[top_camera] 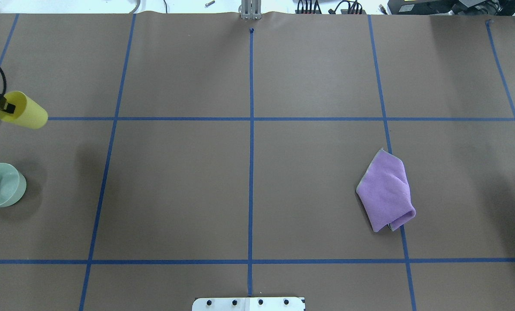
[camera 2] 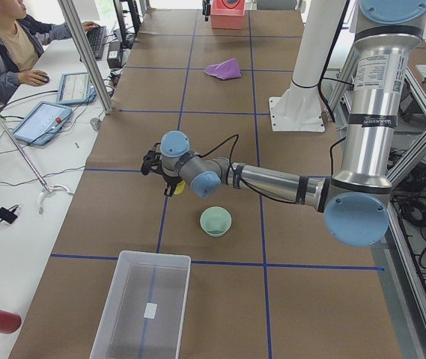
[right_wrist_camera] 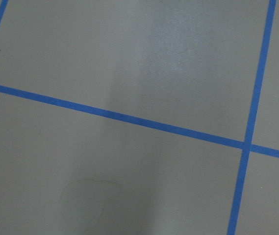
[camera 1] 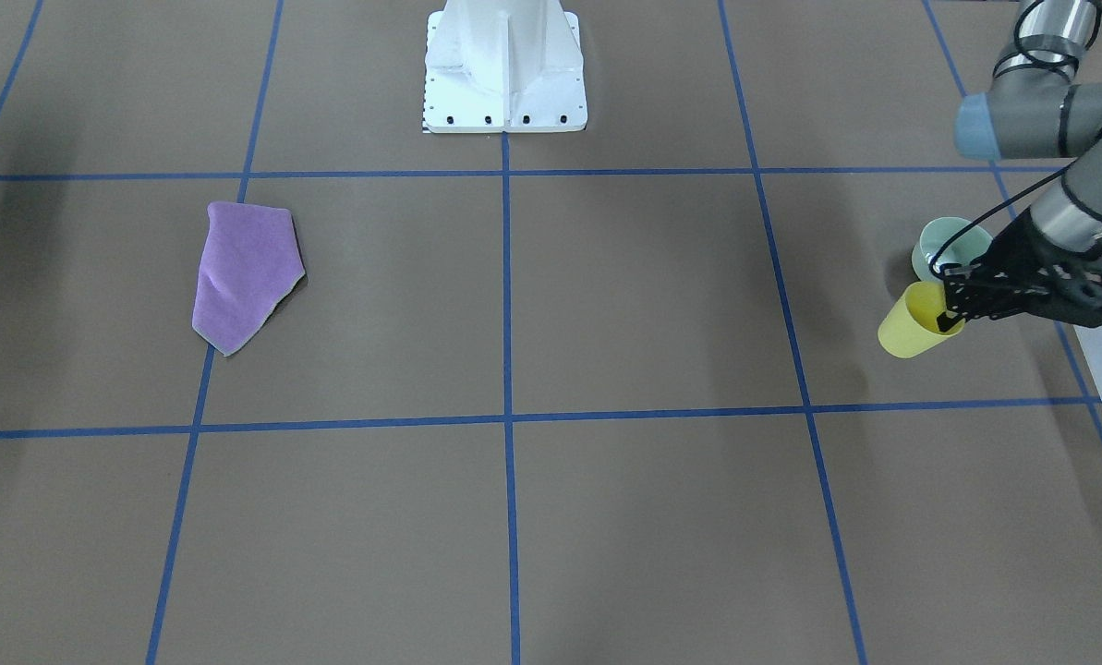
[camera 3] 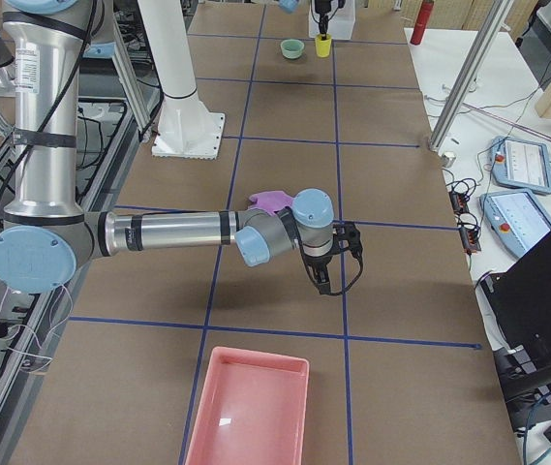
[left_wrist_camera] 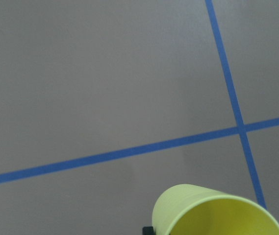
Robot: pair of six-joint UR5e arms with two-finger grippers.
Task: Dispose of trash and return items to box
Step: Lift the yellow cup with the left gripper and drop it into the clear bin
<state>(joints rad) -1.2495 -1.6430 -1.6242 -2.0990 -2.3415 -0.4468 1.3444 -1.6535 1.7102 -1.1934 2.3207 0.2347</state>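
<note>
The smooth, tapered yellow cup hangs tilted, its rim pinched by the left gripper. The right gripper is fully open.

Taped table, cloth, bowl, box

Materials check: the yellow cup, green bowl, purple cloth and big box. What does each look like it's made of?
Yellow cup: likely thin plastic, with a matte, even colour.
Green bowl: probably glazed ceramic, given the glossy highlight inside, though it could be melamine.
Purple cloth: fabric with a fuzzy microfibre look and soft folds.
Box: frosted translucent plastic, with hazy see-through walls.
</note>
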